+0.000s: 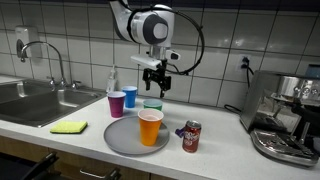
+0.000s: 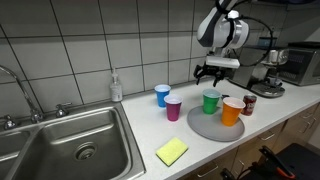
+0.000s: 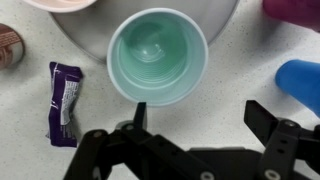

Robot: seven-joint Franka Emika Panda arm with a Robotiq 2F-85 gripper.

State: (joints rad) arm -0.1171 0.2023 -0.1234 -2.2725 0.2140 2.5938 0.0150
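My gripper point(image 1: 155, 82) point(image 2: 209, 75) point(image 3: 197, 110) is open and empty, hanging above the counter just beside a green cup point(image 1: 152, 106) point(image 2: 211, 102) point(image 3: 157, 55). The cup is upright and empty and stands at the edge of a round grey plate point(image 1: 122, 142) point(image 2: 205, 127) point(image 3: 95, 35). In the wrist view one finger is close to the cup's rim and the other is over bare counter. An orange cup point(image 1: 150, 128) point(image 2: 232, 111) stands on the plate.
A purple cup point(image 1: 117, 104) point(image 2: 174, 108) and a blue cup point(image 1: 130, 97) point(image 2: 162, 96) point(image 3: 305, 80) stand beside the plate. A soda can point(image 1: 191, 136) point(image 2: 248, 104), a purple wrapper point(image 3: 64, 102), a yellow sponge point(image 1: 69, 127) point(image 2: 172, 151), a sink point(image 1: 35, 100) point(image 2: 80, 150) and a coffee machine point(image 1: 290, 115) share the counter.
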